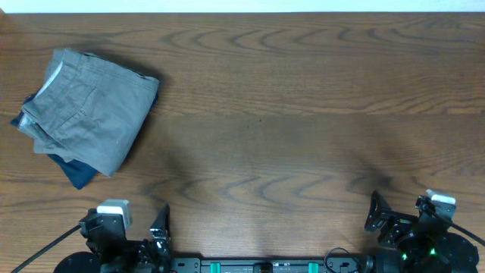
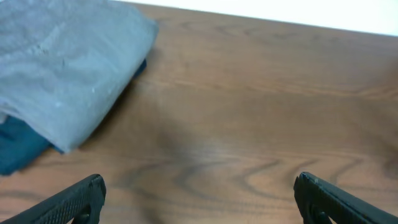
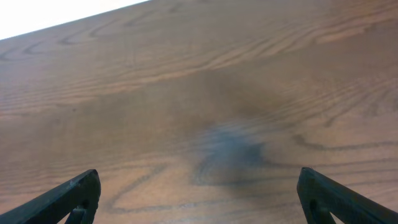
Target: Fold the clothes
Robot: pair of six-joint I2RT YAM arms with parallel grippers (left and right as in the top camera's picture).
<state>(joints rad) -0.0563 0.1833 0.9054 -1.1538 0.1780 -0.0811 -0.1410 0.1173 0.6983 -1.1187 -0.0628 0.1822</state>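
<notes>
The grey shorts (image 1: 91,110) lie folded at the table's far left, stacked on a folded dark navy garment (image 1: 77,173) whose edge shows under them at the front. In the left wrist view the grey shorts (image 2: 62,62) fill the upper left, with the navy garment (image 2: 18,149) under them. My left gripper (image 2: 199,199) is open and empty near the front edge, right of the stack. My right gripper (image 3: 199,199) is open and empty over bare wood at the front right. In the overhead view the left gripper (image 1: 155,227) and the right gripper (image 1: 379,216) sit by their bases.
The wooden table (image 1: 288,114) spreads across the view. The arm bases and cables run along the front edge (image 1: 258,265). The table's far edge shows as a pale strip at the top.
</notes>
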